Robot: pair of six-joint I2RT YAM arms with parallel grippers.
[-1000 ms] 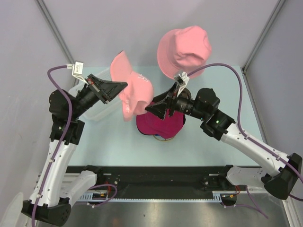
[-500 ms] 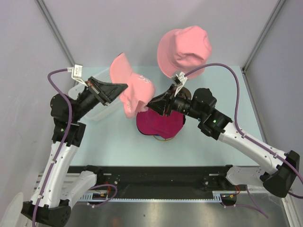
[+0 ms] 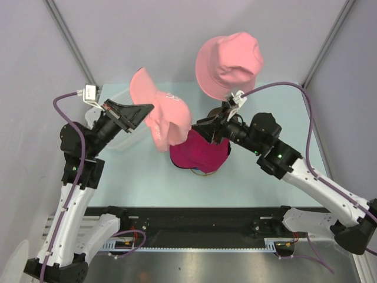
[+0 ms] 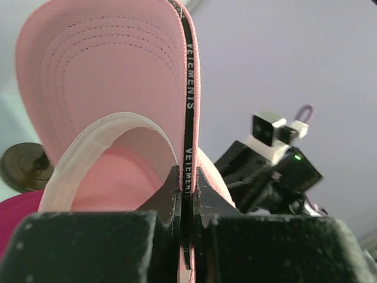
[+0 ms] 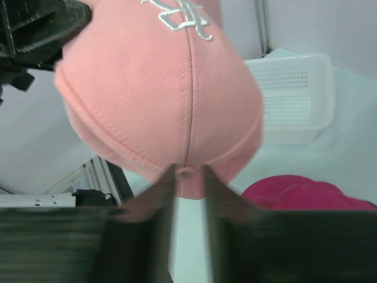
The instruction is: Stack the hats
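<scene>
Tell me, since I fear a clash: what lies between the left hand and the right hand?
The light-pink cap, plain in the top view: the left hand pinches its brim, the right hand straddles its crown button.

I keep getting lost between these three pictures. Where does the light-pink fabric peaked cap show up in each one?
Top view: the light-pink fabric peaked cap hangs just left of centre.
Left wrist view: it fills the left half, with the inside of the brim facing the camera.
Right wrist view: its crown fills the upper middle.
Shared landmark: the magenta fabric cap, low beside it.
</scene>
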